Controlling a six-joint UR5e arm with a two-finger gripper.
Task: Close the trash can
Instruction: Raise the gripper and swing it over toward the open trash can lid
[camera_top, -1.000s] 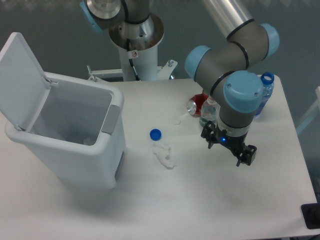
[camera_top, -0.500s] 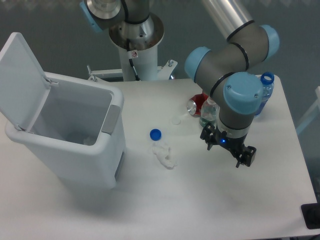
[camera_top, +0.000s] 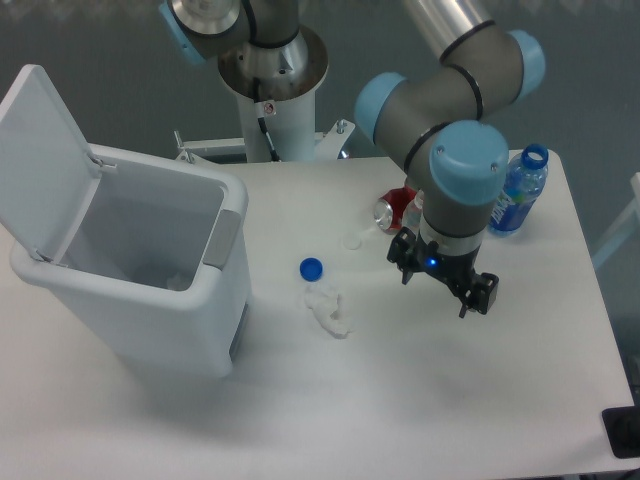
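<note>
The trash can (camera_top: 150, 290) stood open, its lid (camera_top: 45, 160) upright, and the gripper (camera_top: 445, 285), well right of it, fingers open, needed to press that lid rightward and down.

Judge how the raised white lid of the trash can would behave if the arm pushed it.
The flat white plastic lid stands open on hinges at the left rim of the large white rectangular trash can, so a push would probably swing it shut rather than bend it. It looks thin and light, so it may drop quickly. The can seems nearly empty and might slide.
</note>
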